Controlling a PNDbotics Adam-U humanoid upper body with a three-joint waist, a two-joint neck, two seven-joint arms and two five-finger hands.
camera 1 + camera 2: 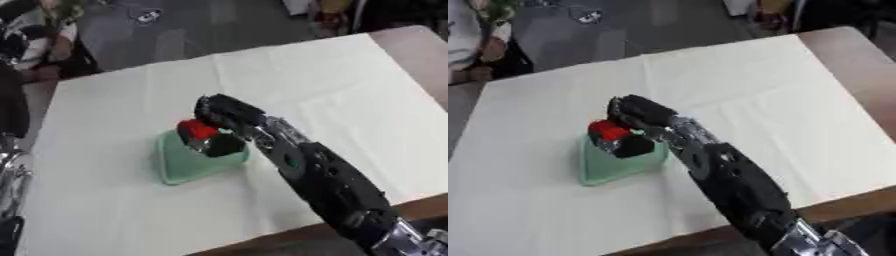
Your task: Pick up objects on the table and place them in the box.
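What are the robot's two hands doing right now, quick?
Right hand: curled round a red object, over the green box.
Left hand: just visible at the left edge of the left eye view.

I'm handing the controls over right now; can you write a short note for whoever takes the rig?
Right hand: over the pale green plastic box, fingers curled round a small red object at its opening.
Left hand: a sliver of the arm at the left edge; fingers just in frame.
Done: red object carried to the box.
Left: release it inside. No other loose objects show on the white tablecloth.
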